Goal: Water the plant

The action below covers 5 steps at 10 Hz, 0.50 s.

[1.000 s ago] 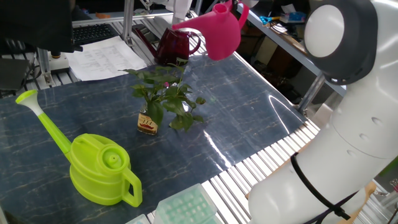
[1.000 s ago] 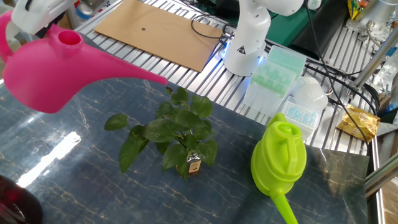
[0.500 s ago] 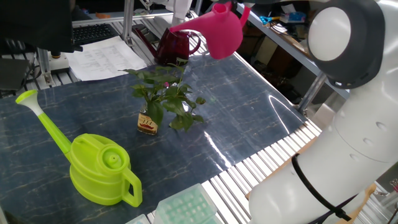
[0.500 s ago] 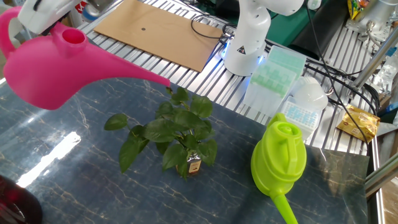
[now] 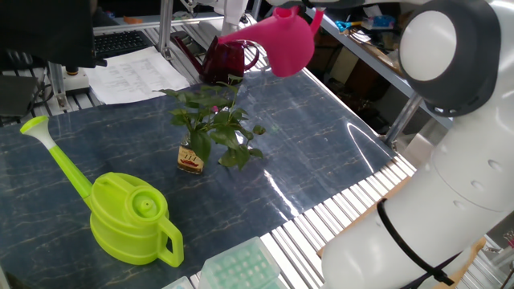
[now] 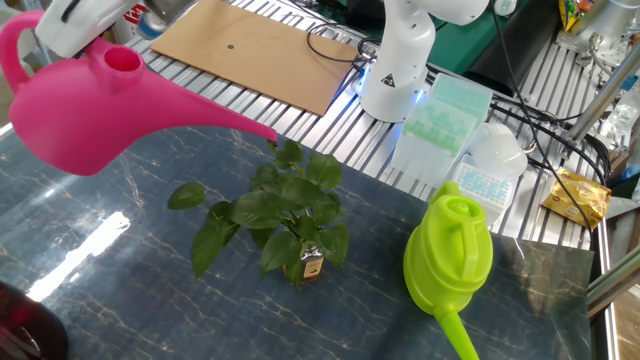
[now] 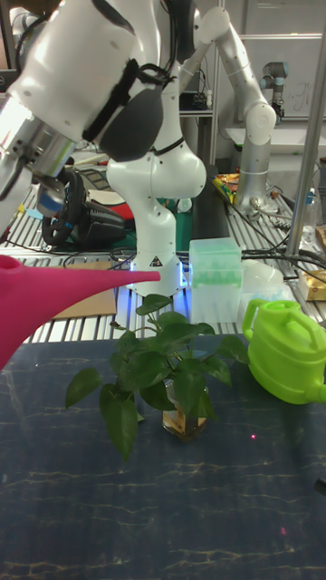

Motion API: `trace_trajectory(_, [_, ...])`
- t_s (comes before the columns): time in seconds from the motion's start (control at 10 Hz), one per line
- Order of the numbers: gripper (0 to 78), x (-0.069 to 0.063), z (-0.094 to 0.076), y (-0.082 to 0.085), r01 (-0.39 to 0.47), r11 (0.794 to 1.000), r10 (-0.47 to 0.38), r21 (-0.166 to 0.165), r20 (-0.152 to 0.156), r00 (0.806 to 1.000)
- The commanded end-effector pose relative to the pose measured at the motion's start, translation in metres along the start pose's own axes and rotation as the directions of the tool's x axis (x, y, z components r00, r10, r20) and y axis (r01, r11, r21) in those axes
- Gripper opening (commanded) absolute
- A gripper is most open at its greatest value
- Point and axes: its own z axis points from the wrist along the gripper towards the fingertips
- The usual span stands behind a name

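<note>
Plant: your leafy green sprig in its small amber glass bottle [image 6: 312, 266] stands upright mid-desk, stems pointing up. Behind it, the held pink plastic watering can [image 6: 95, 110] hovers, spout nearly over the leaves. You're lining up; next, tip to pour. The jaws are closed on the can's handle.

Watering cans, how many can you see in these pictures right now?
2. The pink watering can is held up in the air, its spout tip just above the plant. The green watering can stands on the table beside the plant. None seems hidden.
</note>
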Motion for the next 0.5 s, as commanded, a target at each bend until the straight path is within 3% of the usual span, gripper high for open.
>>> trace_trajectory(0.1, [1.2, -0.0007, -0.0093, -0.0021, 0.014, 1.0, -0.014, -0.001, 0.058, 0.998])
trace_trajectory(0.5, [1.2, 0.003, -0.0141, -0.0037, 0.032, 0.999, -0.032, 0.002, 0.08, 0.996])
